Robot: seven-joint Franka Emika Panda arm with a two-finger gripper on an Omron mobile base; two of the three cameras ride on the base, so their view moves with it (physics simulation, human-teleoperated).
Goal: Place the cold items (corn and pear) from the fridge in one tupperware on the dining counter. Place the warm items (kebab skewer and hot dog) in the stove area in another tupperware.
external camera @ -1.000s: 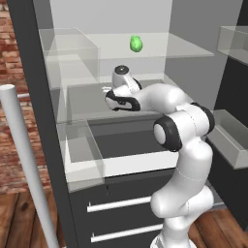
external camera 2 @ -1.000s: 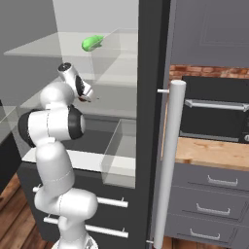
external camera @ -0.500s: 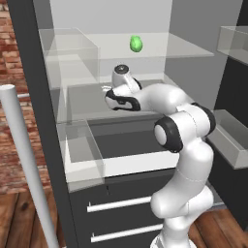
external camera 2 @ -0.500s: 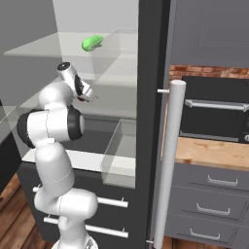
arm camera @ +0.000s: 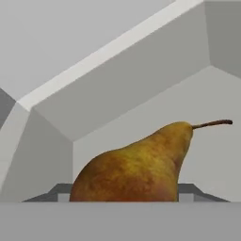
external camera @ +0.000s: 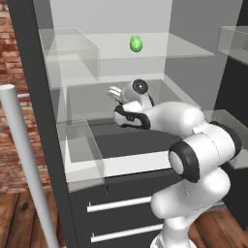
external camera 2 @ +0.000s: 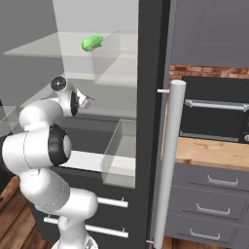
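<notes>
progress is judged early: the pear [arm camera: 136,164] is seen right at the gripper [external camera: 115,93] inside the fridge [external camera: 121,63], though its grip cannot be told, while the corn [external camera: 136,44] is left on the upper shelf.

the pear [arm camera: 136,169] is seen with a smooth, faintly mottled brown-yellow skin and a soft sheen, against the matt white walls of the fridge [external camera: 116,19]. the shelves [external camera: 160,48] and bins [external camera: 80,150] are rendered as clear glass, the door handle [external camera 2: 168,160] as smooth satin metal, and the corn [external camera: 136,44] as glossy green.
</notes>
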